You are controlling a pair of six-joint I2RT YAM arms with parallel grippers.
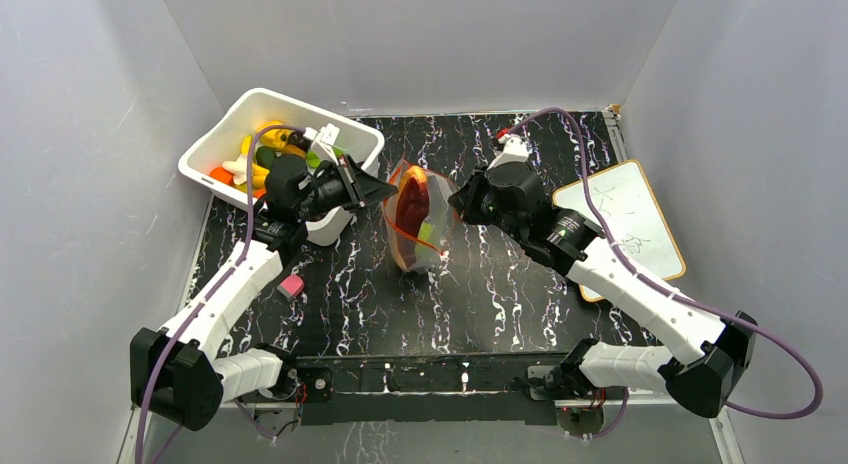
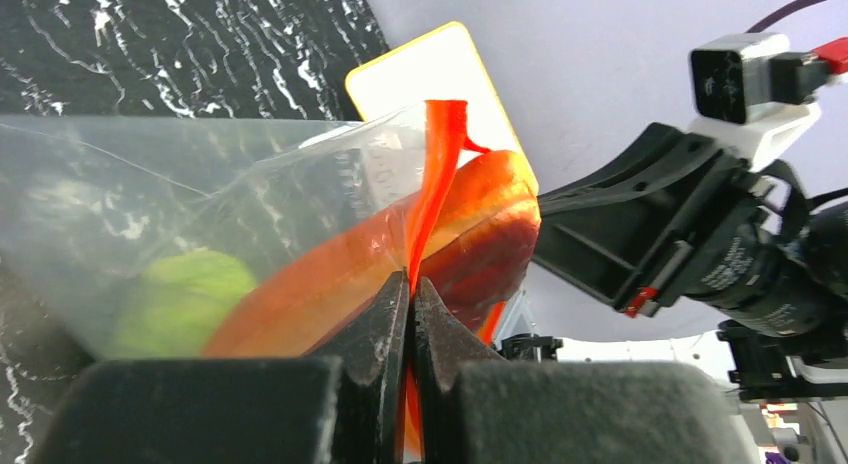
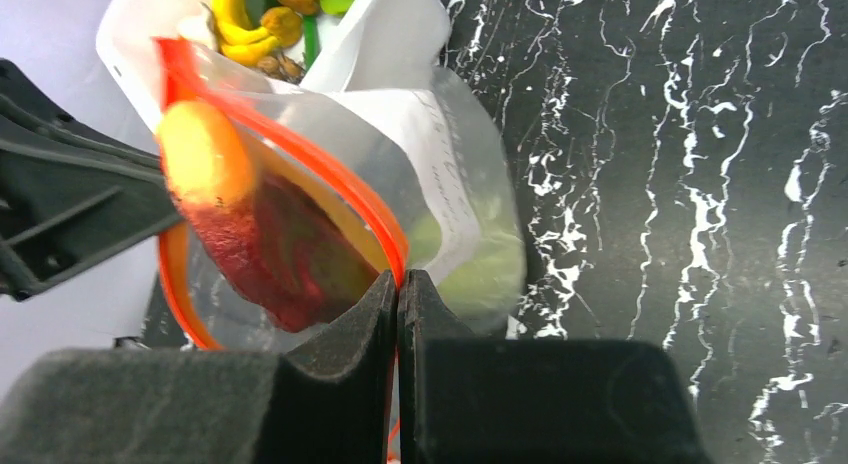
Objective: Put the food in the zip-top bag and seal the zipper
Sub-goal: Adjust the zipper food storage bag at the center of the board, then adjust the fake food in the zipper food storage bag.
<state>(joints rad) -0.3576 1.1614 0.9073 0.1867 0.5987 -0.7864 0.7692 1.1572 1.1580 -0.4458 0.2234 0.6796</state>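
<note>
— Why do we have both arms pinching the zip-top bag (image 1: 418,216) in the middle of the top view?

— We need the mouth stretched. Our left gripper (image 2: 411,282) has its fingers closed on the zipper (image 2: 437,174) at one side of the mouth, and our right gripper (image 3: 397,280) is closed on the same strip at the other side. Between the two, the bag hangs tilted over the dark table (image 1: 500,284).

— Is the mouth shut?

— Not as we read it. In the right wrist view the strip makes an open loop around the dark red piece (image 3: 270,244), whose orange end sits right at the mouth. A green piece (image 2: 180,304) lies deeper, at the lower left of the left wrist view.

— And the rest of the food?

— More yellow, orange and green pieces (image 1: 255,159) lie in the white bin (image 1: 225,134), upper left of the top view. We judge sealing comes only once the red piece sits below the strip.
</note>
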